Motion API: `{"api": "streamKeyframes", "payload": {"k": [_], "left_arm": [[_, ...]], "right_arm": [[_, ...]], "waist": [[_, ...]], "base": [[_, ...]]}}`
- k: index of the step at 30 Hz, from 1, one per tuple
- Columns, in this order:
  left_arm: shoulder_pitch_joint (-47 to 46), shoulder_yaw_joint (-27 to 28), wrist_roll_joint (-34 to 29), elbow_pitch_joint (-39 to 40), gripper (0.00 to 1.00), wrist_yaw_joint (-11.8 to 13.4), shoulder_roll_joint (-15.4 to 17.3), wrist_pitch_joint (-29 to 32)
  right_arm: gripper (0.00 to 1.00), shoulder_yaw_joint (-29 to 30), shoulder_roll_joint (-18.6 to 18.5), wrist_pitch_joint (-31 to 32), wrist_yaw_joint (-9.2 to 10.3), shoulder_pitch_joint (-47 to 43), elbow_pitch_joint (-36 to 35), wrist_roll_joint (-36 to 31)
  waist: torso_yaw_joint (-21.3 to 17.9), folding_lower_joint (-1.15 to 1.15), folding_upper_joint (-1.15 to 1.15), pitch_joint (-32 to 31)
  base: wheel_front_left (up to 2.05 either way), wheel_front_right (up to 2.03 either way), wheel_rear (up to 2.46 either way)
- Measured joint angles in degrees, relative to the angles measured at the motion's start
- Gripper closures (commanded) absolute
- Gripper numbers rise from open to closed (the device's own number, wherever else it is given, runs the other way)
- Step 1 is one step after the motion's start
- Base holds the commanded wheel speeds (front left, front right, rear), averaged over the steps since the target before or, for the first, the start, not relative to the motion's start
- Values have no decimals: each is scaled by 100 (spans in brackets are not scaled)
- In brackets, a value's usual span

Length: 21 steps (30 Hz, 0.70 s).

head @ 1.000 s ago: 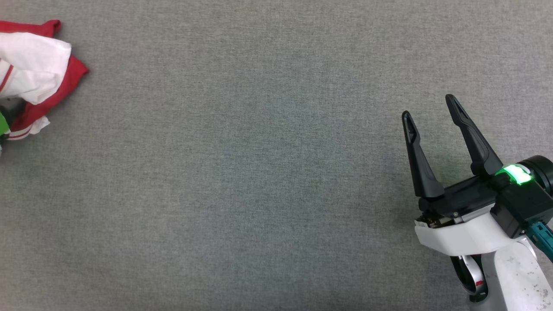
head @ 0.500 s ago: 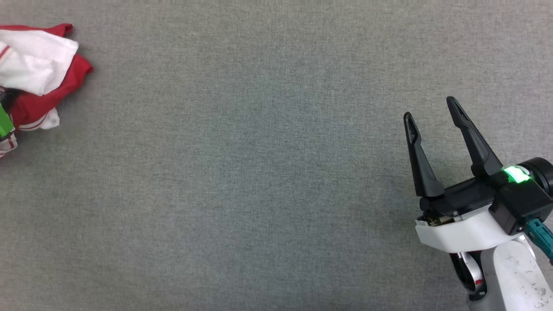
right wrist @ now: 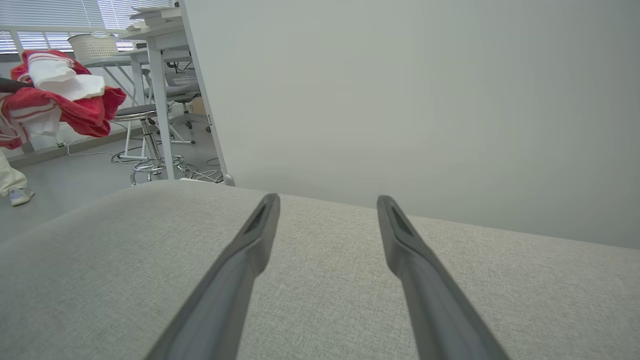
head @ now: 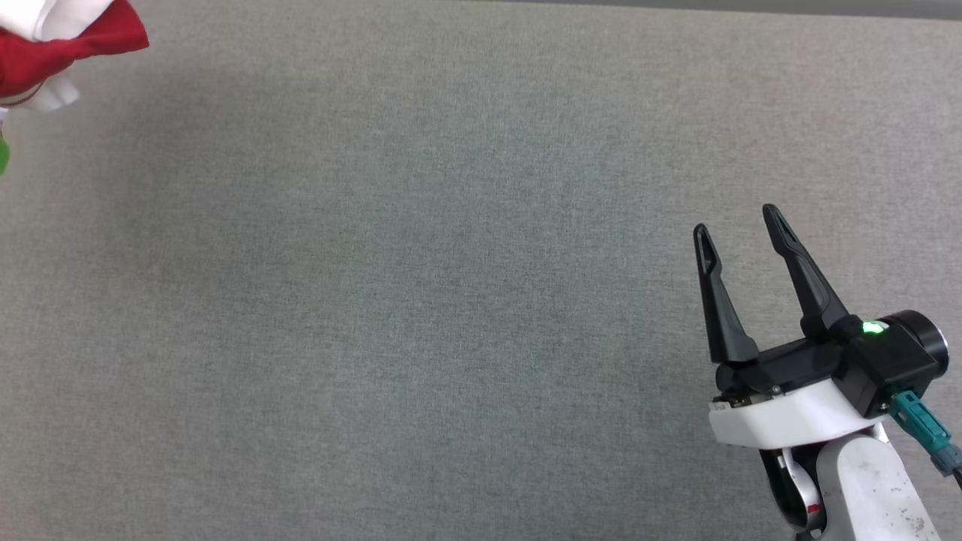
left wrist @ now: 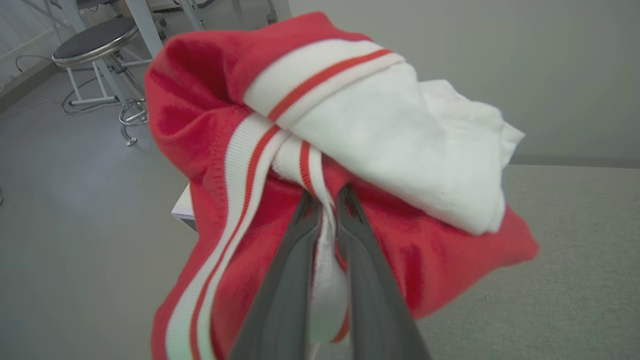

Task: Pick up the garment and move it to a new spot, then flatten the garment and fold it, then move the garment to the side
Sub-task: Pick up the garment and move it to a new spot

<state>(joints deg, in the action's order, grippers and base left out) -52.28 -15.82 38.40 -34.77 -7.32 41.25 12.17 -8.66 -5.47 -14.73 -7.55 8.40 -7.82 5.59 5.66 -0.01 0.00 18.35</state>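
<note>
Left wrist view: the left pincer (left wrist: pixel 327 200) is clenched on the garment (left wrist: pixel 400 140), pinching its stripy trim in a bunch.
Garment spot: up in the air, off the counter (head: pixel 451 300), by the counter's left edge.
Other side: the right pincer (head: pixel 734 217) is spread wide, holding nothing, low over the counter.
What could go wrong: the pinch may be on just the trim, so the bunch could slip out and drop to the floor (left wrist: pixel 75 225).
</note>
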Motion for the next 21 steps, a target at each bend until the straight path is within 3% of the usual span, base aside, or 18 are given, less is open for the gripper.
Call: {"api": "streamKeyframes", "payload": {"k": [4,9,21], "left_arm": [[-98,-219,-219,407,100,1,-66,-163],[-91,-548,-371,944,100,7,-392,-137],[776,-1469,-374,1844,100,269,-1715,-109]], "right_arm": [[0,33,99,0,0,-94,35,34],[0,74,168,0,0,-214,64,75],[0,227,227,0,0,-419,93,79]], "waist": [[-47,0,0,-328],[-171,0,0,-657],[-900,0,0,-945]], "base": [[0,0,0],[0,0,0],[0,0,0]]}}
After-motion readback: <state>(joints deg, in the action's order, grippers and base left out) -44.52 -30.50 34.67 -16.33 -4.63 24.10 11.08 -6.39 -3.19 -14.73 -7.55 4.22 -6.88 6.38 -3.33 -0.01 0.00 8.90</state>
